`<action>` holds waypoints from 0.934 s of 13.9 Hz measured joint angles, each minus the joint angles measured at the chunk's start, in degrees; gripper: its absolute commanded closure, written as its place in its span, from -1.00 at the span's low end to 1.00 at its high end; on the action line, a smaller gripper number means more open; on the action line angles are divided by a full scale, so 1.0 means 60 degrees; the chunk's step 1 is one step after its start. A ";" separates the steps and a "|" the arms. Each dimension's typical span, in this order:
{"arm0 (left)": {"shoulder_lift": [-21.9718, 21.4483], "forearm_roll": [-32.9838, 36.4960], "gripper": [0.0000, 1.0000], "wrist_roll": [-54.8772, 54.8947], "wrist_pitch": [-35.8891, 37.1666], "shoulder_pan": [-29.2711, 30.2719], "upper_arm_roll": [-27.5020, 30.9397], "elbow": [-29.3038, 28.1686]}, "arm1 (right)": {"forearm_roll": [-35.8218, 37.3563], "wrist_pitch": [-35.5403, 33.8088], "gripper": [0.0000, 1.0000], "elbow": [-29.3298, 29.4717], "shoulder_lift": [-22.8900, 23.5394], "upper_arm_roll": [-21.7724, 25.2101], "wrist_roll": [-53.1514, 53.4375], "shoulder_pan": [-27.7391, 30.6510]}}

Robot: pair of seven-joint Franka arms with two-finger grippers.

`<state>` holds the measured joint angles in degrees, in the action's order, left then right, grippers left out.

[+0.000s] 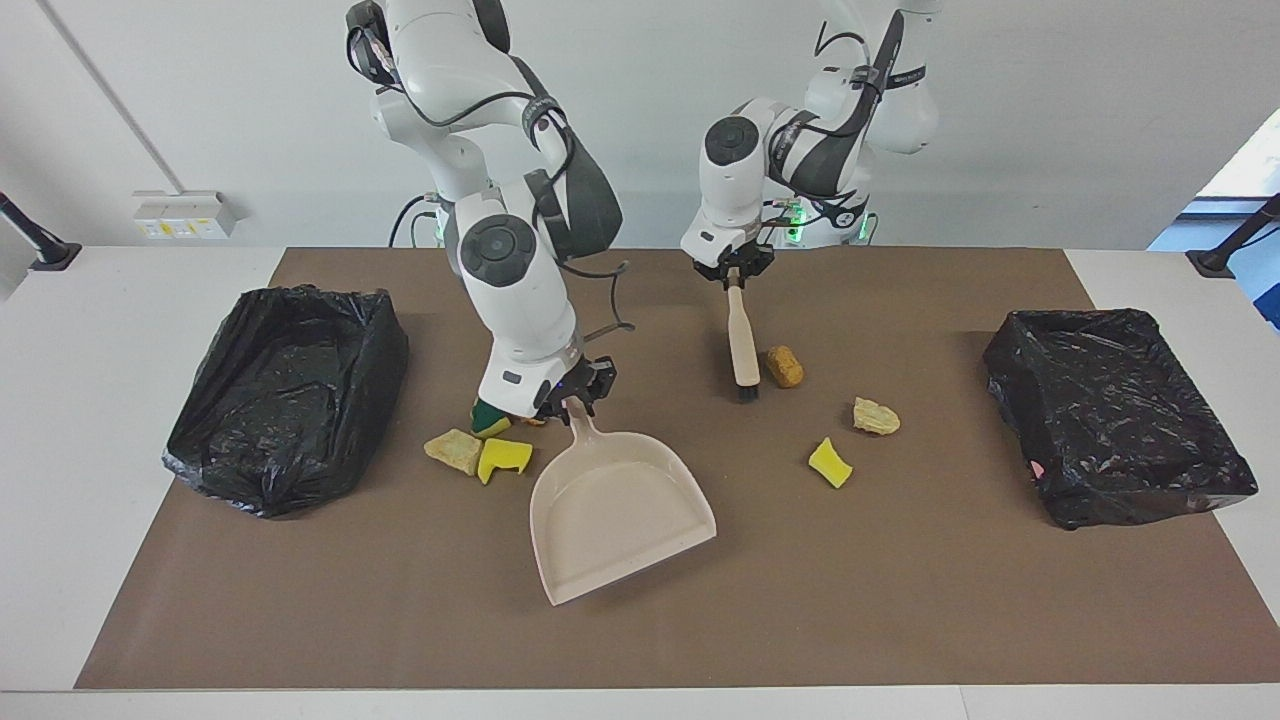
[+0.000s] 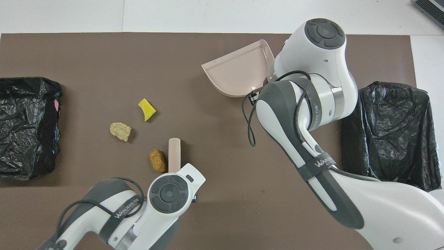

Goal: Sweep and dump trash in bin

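My right gripper (image 1: 577, 403) is shut on the handle of the beige dustpan (image 1: 620, 510), whose mouth points away from the robots. Beside that handle lies a cluster of trash: a tan lump (image 1: 453, 450), a yellow sponge scrap (image 1: 505, 457) and a green-topped scrap (image 1: 488, 418) half hidden by the wrist. My left gripper (image 1: 735, 276) is shut on a beige brush (image 1: 742, 345), whose dark tip hangs down by an orange-brown lump (image 1: 785, 367). Another tan lump (image 1: 876, 417) and a yellow scrap (image 1: 830, 462) lie farther out. In the overhead view the right arm hides the cluster, and the dustpan (image 2: 239, 71) shows.
Two bins lined with black bags stand on the brown mat, one (image 1: 285, 395) at the right arm's end close to the cluster, the other (image 1: 1115, 410) at the left arm's end. The right arm's forearm crosses above the mat between the dustpan and its base.
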<state>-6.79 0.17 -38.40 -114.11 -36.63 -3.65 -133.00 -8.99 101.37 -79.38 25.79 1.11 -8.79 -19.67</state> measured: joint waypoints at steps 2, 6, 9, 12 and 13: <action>-0.0067 0.0025 1.00 0.0891 0.0327 0.0886 0.0026 0.0358 | 0.0001 -0.0364 1.00 -0.0621 -0.0547 0.0001 -0.1462 0.0204; -0.0275 0.0057 1.00 0.2813 0.0521 0.2399 0.0027 0.0665 | 0.0402 -0.0146 1.00 -0.1870 -0.1255 -0.0029 -0.3333 0.0140; -0.0196 0.0074 1.00 0.5050 0.0226 0.3992 0.0037 0.0664 | 0.0705 0.0018 1.00 -0.2297 -0.1388 -0.0066 -0.4698 -0.0275; 0.0007 0.0131 1.00 0.7280 -0.0199 0.5693 0.0062 0.0671 | 0.1183 0.0023 1.00 -0.2464 -0.1389 -0.0079 -0.5639 -0.0664; 0.0098 0.0210 1.00 0.7740 -0.0259 0.6109 0.0071 0.0691 | 0.1387 0.0023 1.00 -0.2520 -0.1389 -0.0084 -0.5793 -0.0776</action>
<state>-6.20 1.44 8.04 -115.66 0.02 -3.22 -128.86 -0.66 101.51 -94.50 17.46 0.61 -43.55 -24.33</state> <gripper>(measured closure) 0.749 0.674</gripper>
